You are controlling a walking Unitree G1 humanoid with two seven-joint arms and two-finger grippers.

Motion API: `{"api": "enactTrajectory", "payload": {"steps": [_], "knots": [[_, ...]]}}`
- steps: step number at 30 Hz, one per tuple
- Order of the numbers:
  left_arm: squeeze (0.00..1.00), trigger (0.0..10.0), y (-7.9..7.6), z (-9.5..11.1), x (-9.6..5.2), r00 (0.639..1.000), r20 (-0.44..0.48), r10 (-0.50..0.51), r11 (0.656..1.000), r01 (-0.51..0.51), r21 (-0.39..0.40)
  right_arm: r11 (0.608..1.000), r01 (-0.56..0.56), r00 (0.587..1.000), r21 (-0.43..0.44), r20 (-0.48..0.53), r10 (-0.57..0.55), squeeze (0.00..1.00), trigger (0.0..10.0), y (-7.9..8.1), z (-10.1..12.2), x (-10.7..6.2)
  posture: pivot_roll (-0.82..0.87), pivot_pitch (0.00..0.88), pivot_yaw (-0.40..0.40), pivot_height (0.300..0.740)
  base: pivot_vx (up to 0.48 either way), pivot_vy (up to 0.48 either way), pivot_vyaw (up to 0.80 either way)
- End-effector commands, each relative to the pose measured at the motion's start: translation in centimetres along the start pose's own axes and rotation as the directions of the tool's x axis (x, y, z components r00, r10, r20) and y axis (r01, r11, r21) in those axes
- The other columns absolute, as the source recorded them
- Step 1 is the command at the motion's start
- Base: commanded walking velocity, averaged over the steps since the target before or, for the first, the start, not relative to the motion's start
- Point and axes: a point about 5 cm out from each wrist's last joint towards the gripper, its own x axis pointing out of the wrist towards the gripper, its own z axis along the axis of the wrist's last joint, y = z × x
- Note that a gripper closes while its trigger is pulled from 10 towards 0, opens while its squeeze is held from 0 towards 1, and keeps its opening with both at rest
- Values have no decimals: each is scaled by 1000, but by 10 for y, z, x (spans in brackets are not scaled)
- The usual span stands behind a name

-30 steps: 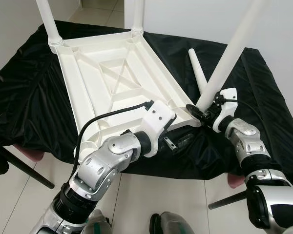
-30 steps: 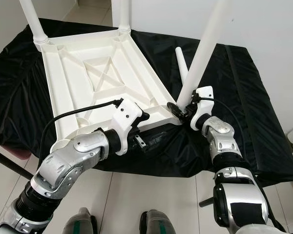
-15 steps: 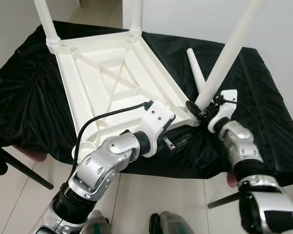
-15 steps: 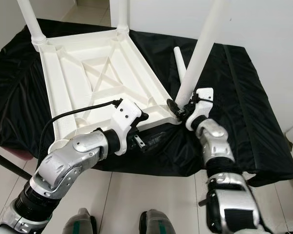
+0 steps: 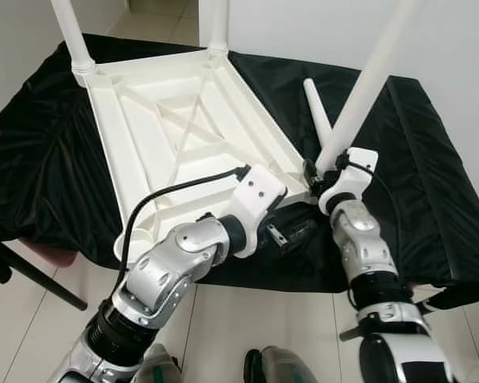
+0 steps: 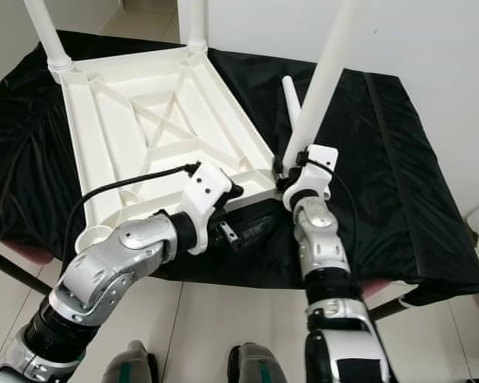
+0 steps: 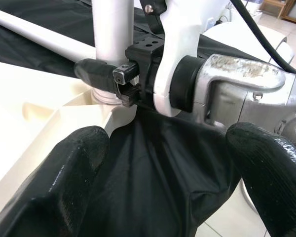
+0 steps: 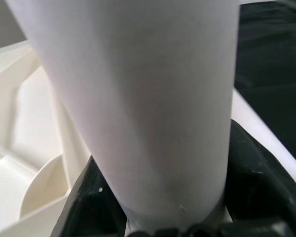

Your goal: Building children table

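Since a second ago, the white leg [image 5: 366,88] held by the right end effector [image 5: 318,177] has stayed upright while that end effector turned around it, and its foot has stayed at the near right corner of the upturned table top [image 5: 184,128]; the right forearm is now drawn in under that corner. The right end effector is clamped around the base of this leg, black fingers [image 7: 96,70] pressed on both sides of it, as the left wrist view shows. The leg's long axis runs up and away from the right end effector, standing upright, so it is judged aligned with the corner socket [image 7: 106,96] directly beneath the grip.

The left end effector [image 5: 286,233] sits just beside and below the same corner, its fingers [image 7: 64,180] spread wide and holding nothing, over the black cloth [image 5: 40,152] at the bench edge. Two legs [image 5: 70,32] stand already fitted at the far corners, well away from both end effectors. A spare leg [image 5: 318,100] lies flat on the cloth just beyond the right end effector.

The coming move is judged to turn on rotating the upright held leg further to screw it into the socket; the right arm is the nearer and already engaged.
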Motion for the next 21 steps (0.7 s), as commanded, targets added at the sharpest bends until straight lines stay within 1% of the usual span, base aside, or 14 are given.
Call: {"api": "enactTrajectory", "payload": {"steps": [1, 2, 3, 4, 5, 6, 8, 14, 15, 16, 17, 21], "knots": [[0, 10000, -4, -1, 1, 999, -8, -44, 999, 44, 2, 998, 58, 996, -40, -59, -60, 0, 10000, -9, -12, -4, -35, 26, -40, 740, 0, 0, 0], [0, 10000, -4, -1, 1, 999, -7, -43, 999, 43, 1, 990, 137, 988, -42, -59, -140, 0, 10000, -7, -14, -10, -31, 21, -42, 740, 0, 0, 0], [0, 10000, -4, -1, 1, 999, -6, -42, 999, 42, 1, 978, 207, 976, -26, -65, -208, 0, 10000, -5, -17, -15, -29, 20, -45, 740, 0, 0, 0], [0, 10000, -4, -1, 1, 999, -6, -42, 999, 42, 1, 978, 207, 976, -26, -65, -208, 0, 10000, -5, -17, -15, -29, 20, -45, 740, 0, 0, 0], [0, 10000, -4, -1, 1, 999, -6, -40, 999, 40, 1, 962, 271, 960, -24, -61, -272, 0, 10000, -6, -18, -20, -25, 18, -45, 740, 0, 0, 0], [0, 10000, -4, -1, 1, 999, -6, -40, 999, 40, 1, 962, 271, 960, -24, -61, -272, 0, 10000, -6, -18, -20, -25, 18, -45, 740, 0, 0, 0], [0, 10000, -4, -1, 1, 999, -5, -38, 999, 38, 1, 942, 335, 940, -31, -57, -336, 0, 10000, -7, -17, -25, -25, 18, -45, 740, 0, 0, 0], [0, 10000, -4, -1, 0, 999, -4, -34, 999, 34, 1, 956, 292, 954, -24, -60, -293, 0, 10000, -7, -17, -23, -27, 15, -47, 740, 0, 0, 0], [0, 10000, -3, -1, 0, 999, -4, -35, 999, 35, 1, 958, 287, 956, -17, -56, -288, 706, 10000, -6, -16, -23, -28, 15, -47, 740, 0, 0, 0], [0, 10000, -3, -1, 0, 999, -4, -35, 999, 35, 1, 958, 287, 956, -17, -56, -288, 706, 10000, -6, -16, -23, -28, 15, -47, 740, 0, 0, 0], [0, 10000, -3, -1, 0, 999, -4, -35, 999, 35, 0, 961, 277, 960, -9, -48, -277, 1000, 10000, -6, -15, -23, -28, 15, -47, 740, 0, 0, 0], [0, 10000, -3, 0, 0, 999, -3, -35, 999, 35, 0, 964, 266, 963, 1, -33, -266, 1000, 10000, -7, -11, -22, -30, 17, -47, 740, 0, 0, 0]]}}
